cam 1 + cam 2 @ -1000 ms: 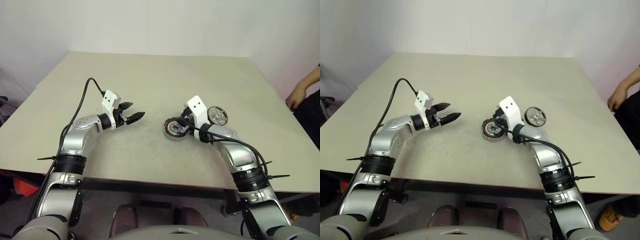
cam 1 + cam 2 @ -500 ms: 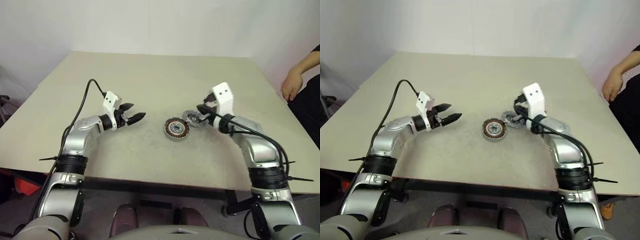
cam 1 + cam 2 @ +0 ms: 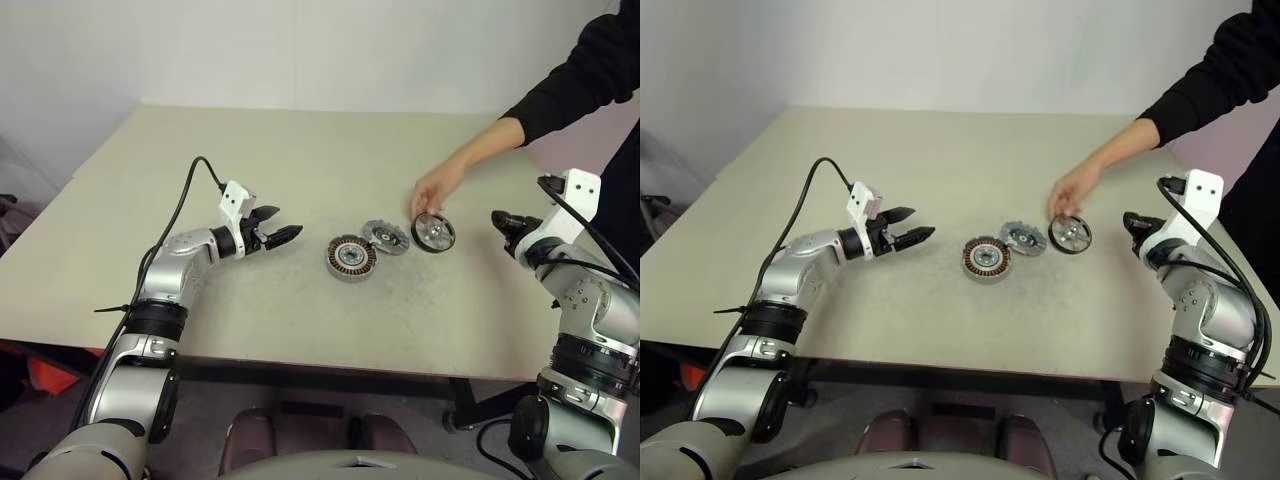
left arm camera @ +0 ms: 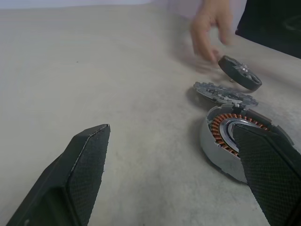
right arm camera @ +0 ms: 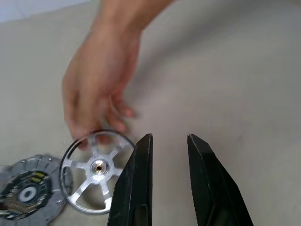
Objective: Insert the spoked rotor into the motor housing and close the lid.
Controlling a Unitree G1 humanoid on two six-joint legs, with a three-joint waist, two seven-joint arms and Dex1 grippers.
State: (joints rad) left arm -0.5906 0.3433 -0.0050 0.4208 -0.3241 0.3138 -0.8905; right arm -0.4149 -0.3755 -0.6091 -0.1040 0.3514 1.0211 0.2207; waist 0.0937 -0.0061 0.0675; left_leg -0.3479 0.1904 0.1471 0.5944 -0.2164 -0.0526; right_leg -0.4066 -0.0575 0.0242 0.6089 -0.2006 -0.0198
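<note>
The motor housing (image 3: 351, 257), a silver ring with copper windings, lies at the table's middle. The flat grey toothed lid (image 3: 385, 237) rests just beside it on the right. Further right is the spoked rotor (image 3: 434, 232), a dark rim with silver spokes, tipped up under a person's hand (image 3: 435, 190) that touches its far edge. My left gripper (image 3: 275, 238) hovers open, left of the housing and pointing at it, with nothing between its fingers. My right gripper (image 3: 505, 222) is off to the right of the rotor, apart from it, its fingers (image 5: 138, 183) slightly parted around nothing.
The person's dark-sleeved arm (image 3: 570, 85) reaches in from the back right over the table (image 3: 300, 150). A black cable (image 3: 185, 195) trails from my left wrist. The table's right edge runs close to my right arm.
My right arm swung away to the right from the parts, and its fingers parted. A person's hand came in and took hold of the rotor. My left gripper stayed put.
</note>
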